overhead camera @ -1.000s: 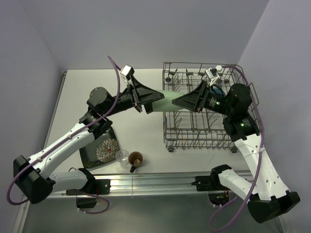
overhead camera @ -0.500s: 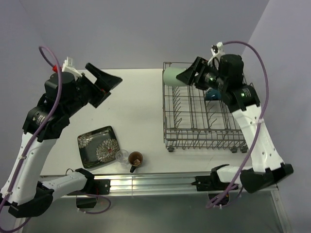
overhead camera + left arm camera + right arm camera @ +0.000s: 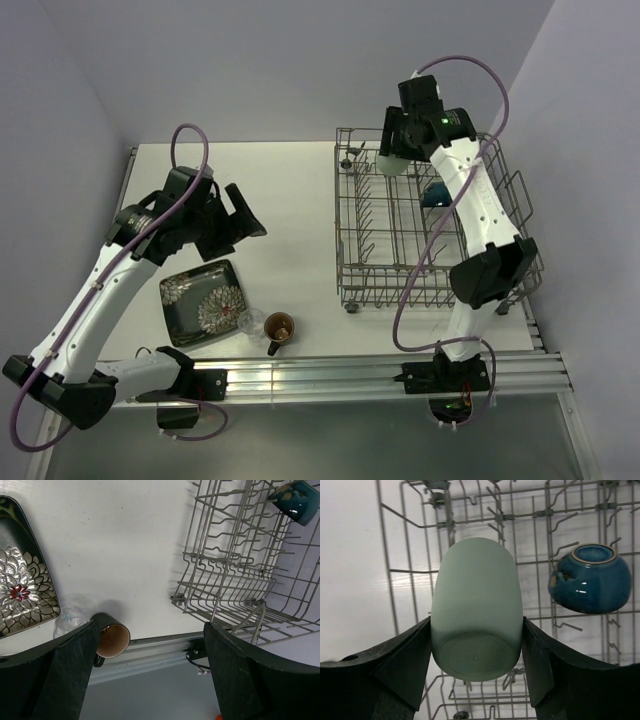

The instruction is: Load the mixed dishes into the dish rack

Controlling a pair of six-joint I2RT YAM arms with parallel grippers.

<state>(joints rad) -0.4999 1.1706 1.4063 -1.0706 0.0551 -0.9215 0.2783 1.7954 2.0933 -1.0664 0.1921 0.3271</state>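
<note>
Right hand point(image 3: 476, 647) is clamped on the pale green cup point(image 3: 476, 600), up over the dish rack point(image 3: 410, 570) next to the blue bowl point(image 3: 590, 577). I'd lower it straight between the tines before letting go. Left hand point(image 3: 150, 630) hangs open and empty above the bench point(image 3: 125, 555).

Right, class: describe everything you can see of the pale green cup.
The pale green cup is smooth and matte, with no handle showing, and looks ceramic. Its flat base faces the wrist camera; its mouth is hidden. The right claw clamps it by both sides near the base. It hangs over the far left part of the dish rack, seemingly touching no wire, apart from the blue bowl to its right.
</note>
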